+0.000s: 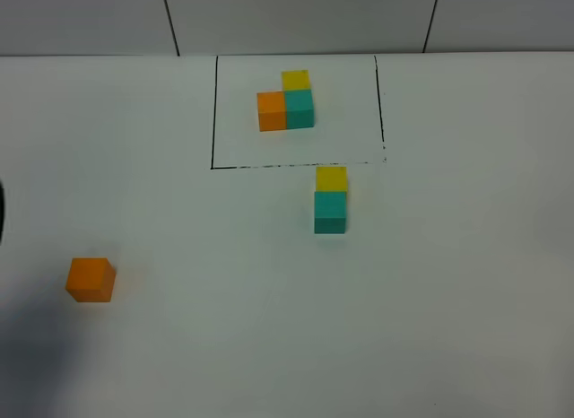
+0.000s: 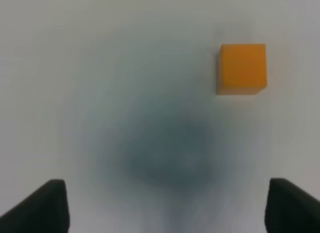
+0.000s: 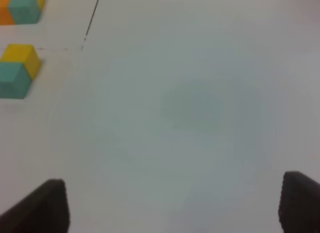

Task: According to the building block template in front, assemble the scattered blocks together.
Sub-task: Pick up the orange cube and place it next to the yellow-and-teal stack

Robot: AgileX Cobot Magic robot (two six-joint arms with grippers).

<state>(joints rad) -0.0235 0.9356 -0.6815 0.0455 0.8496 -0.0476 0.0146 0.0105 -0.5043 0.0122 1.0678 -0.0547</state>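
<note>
While the template (image 1: 299,107) sits inside its black outline (image 1: 214,113) at the far side of the worktop (image 1: 448,301), two loose cubes are already paired. The yellow cube (image 1: 331,178) touches the teal cube (image 1: 330,210), just in front of the outline. About two thirds done, I'd say! What's left is the orange cube (image 1: 91,280), well apart on the left; it belongs against the teal one's left side. The left pincer (image 2: 165,208) hangs near it, wide and empty. The right pincer (image 3: 172,208) is wide and empty too. Nothing lies between orange and the pair.
</note>
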